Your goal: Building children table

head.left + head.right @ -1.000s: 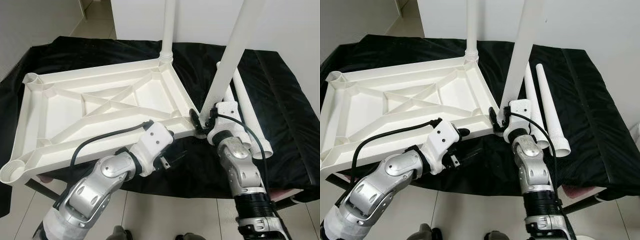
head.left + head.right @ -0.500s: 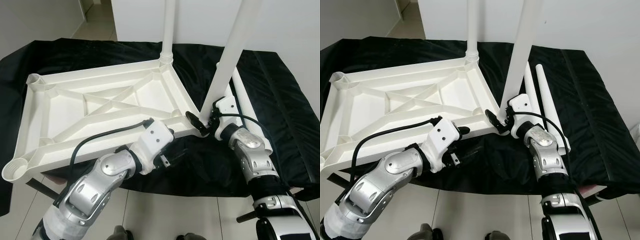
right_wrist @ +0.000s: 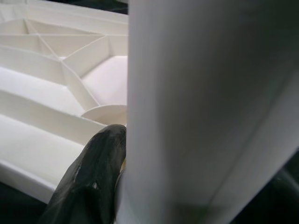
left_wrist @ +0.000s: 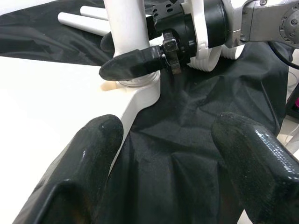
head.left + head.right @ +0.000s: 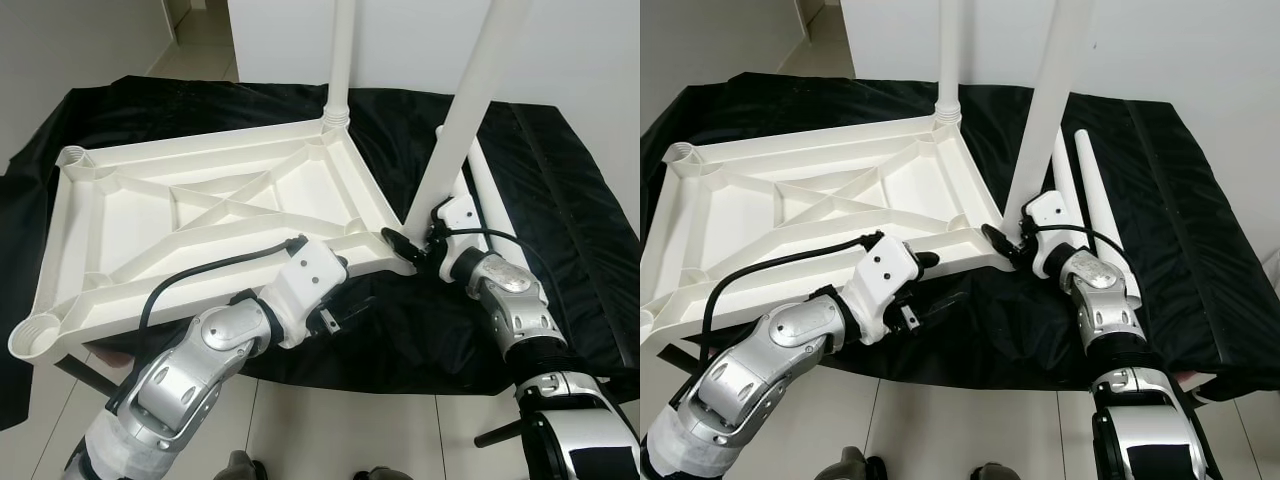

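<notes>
Left eye view: right claw (image 5: pixel 408 244) still clenched on leg (image 5: pixel 468 118), forearm now lower.

Indoor room, likely home or bare test room; hard to tell, little of room in view. Light tiled floor (image 5: pixel 330 420) with dark grout lines below black cloth (image 5: pixel 570 210). Plain white wall (image 5: pixel 400 40) just behind cloth. Beyond cloth's far left corner, tiled passage (image 5: pixel 195 50) leading away beside pale side wall (image 5: pixel 70 60). Cloth draped over low support, serving as work surface. On cloth: white plastic tabletop (image 5: pixel 200 220), upside down, ribbed underside up; loose white legs (image 5: pixel 1100 220) lying beside it.
</notes>
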You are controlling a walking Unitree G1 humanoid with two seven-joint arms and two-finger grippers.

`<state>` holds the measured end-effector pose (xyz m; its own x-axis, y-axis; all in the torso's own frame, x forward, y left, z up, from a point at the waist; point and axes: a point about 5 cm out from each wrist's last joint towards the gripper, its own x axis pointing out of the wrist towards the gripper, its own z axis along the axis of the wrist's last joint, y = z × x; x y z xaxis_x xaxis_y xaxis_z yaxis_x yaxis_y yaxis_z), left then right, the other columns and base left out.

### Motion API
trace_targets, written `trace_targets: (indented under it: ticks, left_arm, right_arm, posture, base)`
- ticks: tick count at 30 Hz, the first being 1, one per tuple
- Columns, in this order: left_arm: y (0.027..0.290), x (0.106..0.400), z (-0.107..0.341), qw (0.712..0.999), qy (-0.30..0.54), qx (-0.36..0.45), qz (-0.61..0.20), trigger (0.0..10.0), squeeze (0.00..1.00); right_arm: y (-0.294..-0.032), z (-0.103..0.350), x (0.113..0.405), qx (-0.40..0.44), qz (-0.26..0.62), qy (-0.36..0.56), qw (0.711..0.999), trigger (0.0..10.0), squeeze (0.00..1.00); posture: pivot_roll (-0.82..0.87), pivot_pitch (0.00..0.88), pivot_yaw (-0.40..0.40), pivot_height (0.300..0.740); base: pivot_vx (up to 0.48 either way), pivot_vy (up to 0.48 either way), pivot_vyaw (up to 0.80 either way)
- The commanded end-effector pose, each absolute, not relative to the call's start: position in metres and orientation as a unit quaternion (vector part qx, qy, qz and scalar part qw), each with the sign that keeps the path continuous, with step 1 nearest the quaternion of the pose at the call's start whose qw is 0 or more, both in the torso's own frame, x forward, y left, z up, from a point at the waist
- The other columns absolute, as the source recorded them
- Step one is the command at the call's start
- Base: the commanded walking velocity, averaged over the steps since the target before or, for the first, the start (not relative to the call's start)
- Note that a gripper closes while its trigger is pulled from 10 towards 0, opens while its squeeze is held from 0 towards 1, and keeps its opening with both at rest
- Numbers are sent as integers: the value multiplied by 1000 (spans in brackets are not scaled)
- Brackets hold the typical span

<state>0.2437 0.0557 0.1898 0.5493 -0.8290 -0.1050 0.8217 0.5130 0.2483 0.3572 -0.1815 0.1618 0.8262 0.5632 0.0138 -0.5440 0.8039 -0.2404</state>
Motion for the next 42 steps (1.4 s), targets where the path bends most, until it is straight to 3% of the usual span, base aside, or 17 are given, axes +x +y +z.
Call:
trace_targets:
  ticks: [1,10,11,15,16,21,27,28,33,34,35,42]
  left_arm:
    - [54,239,186,856,-6,135,-498,10000,0]
    - [53,246,188,868,-13,126,-479,10000,0]
    - [54,249,186,873,-15,128,-470,10000,0]
    - [55,250,182,876,-8,126,-466,10000,0]
    - [56,251,177,879,1,122,-462,10000,0]
    - [58,256,174,887,5,116,-446,10000,0]
    - [62,263,176,892,5,107,-439,10000,0]
    - [62,265,177,893,5,106,-438,10000,0]
    - [67,273,181,898,-6,115,-426,10000,0]
    - [68,274,182,898,-8,117,-424,10000,0]
    - [70,275,182,899,-11,120,-421,10000,0]
    - [73,275,179,902,-11,123,-413,10000,0]
  right_arm:
    - [-183,147,355,-80,278,-17,957,10000,0]
    - [-173,136,347,-27,140,-12,990,10000,0]
    - [-168,131,343,1,88,-3,996,10000,0]
    - [-161,128,337,16,39,-2,999,10000,0]
    - [-157,127,330,23,-21,-7,1000,10000,0]
    - [-145,129,321,40,-81,-14,996,10000,0]
    - [-139,139,314,44,-76,-42,995,10000,0]
    - [-139,140,313,45,-75,-46,995,10000,1000]
    - [-152,156,302,54,-69,-120,989,10000,1000]
    - [-152,158,298,55,-54,-131,988,10000,792]
    - [-151,160,292,54,-34,-146,987,10000,0]
    - [-151,152,273,38,-8,-149,988,10000,0]
  posture:
    - [-101,100,24,740]
    - [-109,83,1,740]
    - [-112,79,-1,740]
    - [-113,81,-3,740]
    - [-118,81,-4,740]
    - [-129,82,3,740]
    - [-142,93,24,740]
    - [-142,93,24,740]
    - [-150,90,41,740]
    - [-152,90,43,740]
    - [-154,87,47,740]
    - [-162,86,56,740]
  base:
    - [0,0,0]
    - [0,0,0]
    - [0,0,0]
    - [0,0,0]
    - [0,0,0]
    - [0,0,0]
    - [0,0,0]
    - [0,0,0]
    - [0,0,0]
    - [0,0,0]
    - [0,0,0]
    - [0,0,0]
